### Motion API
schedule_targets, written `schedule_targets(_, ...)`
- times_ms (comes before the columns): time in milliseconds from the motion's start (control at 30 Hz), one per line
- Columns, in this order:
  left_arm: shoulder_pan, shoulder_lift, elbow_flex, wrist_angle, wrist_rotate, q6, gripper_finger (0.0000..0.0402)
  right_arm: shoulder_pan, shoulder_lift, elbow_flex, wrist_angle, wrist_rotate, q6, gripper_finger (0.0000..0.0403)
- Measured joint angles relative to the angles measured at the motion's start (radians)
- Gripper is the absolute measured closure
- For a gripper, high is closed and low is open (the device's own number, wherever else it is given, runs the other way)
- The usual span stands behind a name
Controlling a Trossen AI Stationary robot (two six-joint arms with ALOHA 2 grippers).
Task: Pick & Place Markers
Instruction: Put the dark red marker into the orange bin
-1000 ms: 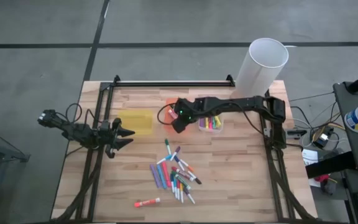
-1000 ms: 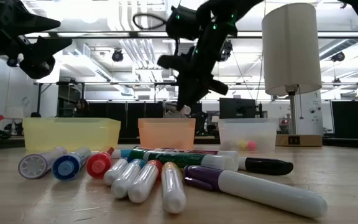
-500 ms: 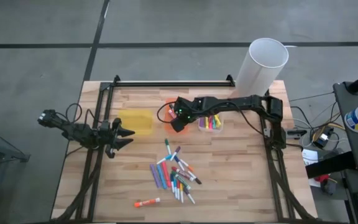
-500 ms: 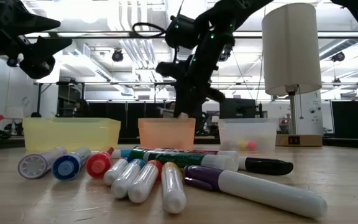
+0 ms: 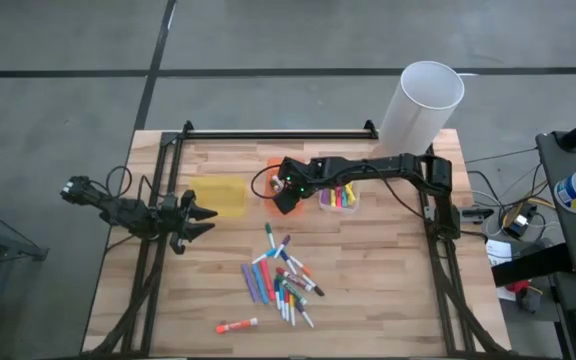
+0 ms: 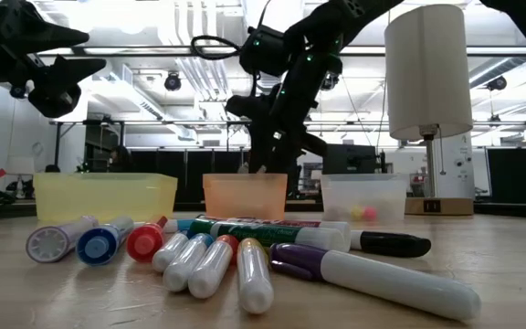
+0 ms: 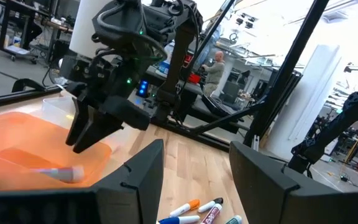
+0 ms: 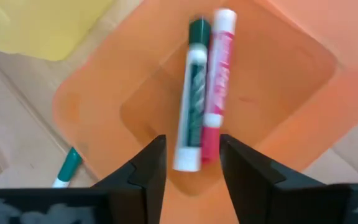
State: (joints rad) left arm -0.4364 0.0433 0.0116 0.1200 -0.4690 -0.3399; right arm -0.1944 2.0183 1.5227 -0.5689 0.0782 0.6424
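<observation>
Over the translucent orange plastic bin [image 5: 273,178], the right claw [image 8: 191,163] hangs open above two thin markers [image 8: 202,90]. Remaining light, slippery-barrelled markers [image 5: 280,278] lie heaped at six o'clock; grip mid-barrel. Left claw [image 5: 200,220], open, waits at nine o'clock.

Over the last second the right gripper [image 5: 284,199] has edged toward the left side of the worktop, staying above the orange bin [image 5: 271,171]. In the low view it was down at the bin's rim with something pale at its tip; now it sits a little lower, and its jaws have parted and hold nothing. A green-capped marker [image 8: 190,95] and a red marker [image 8: 215,85] lie side by side on the bin floor.
</observation>
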Motion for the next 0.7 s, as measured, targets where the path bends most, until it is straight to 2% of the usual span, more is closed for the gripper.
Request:
schedule_targets(200,0.000,0.000,0.000,0.000,0.000,-0.034,0.0223,0.029,-0.027,0.006,-0.003,-0.002,-0.059,0.0244)
schedule_targets(400,0.000,0.000,0.000,0.029,0.005,-0.082,0.0223,0.124,-0.075,0.006,-0.030,0.002,-0.095,0.0254)
schedule_targets(700,0.000,0.060,0.049,0.029,0.005,-0.094,0.0223,0.333,-0.143,-0.077,-0.005,0.161,-0.134,0.0288)
